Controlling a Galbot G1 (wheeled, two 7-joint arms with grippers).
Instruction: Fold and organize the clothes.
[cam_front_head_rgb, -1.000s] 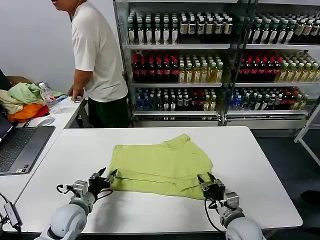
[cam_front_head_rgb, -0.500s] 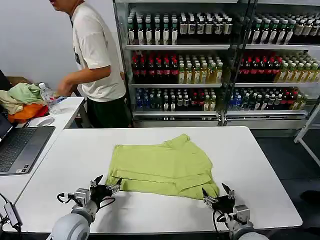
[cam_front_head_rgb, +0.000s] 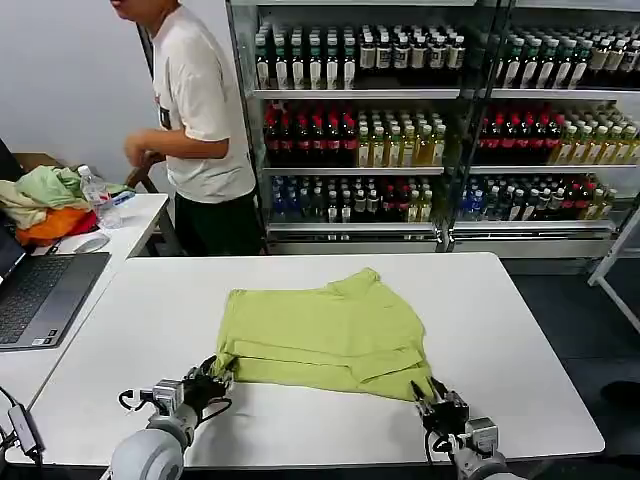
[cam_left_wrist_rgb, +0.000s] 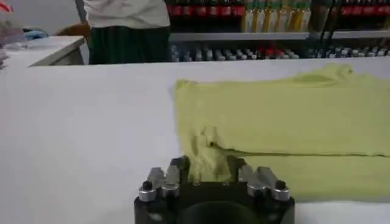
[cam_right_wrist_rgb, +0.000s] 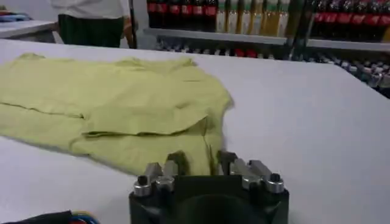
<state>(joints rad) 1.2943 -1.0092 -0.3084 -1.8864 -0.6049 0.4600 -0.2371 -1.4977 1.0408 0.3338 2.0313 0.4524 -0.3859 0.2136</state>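
Currently my left gripper and right gripper are each pinched shut on the near hem corners of the lime T-shirt, which lies flat on the white table ahead of both.

We're in a mock shop set up as a test lab: metal shelves stocked with rows of bottled drinks behind a white table, a laptop on the side desk.
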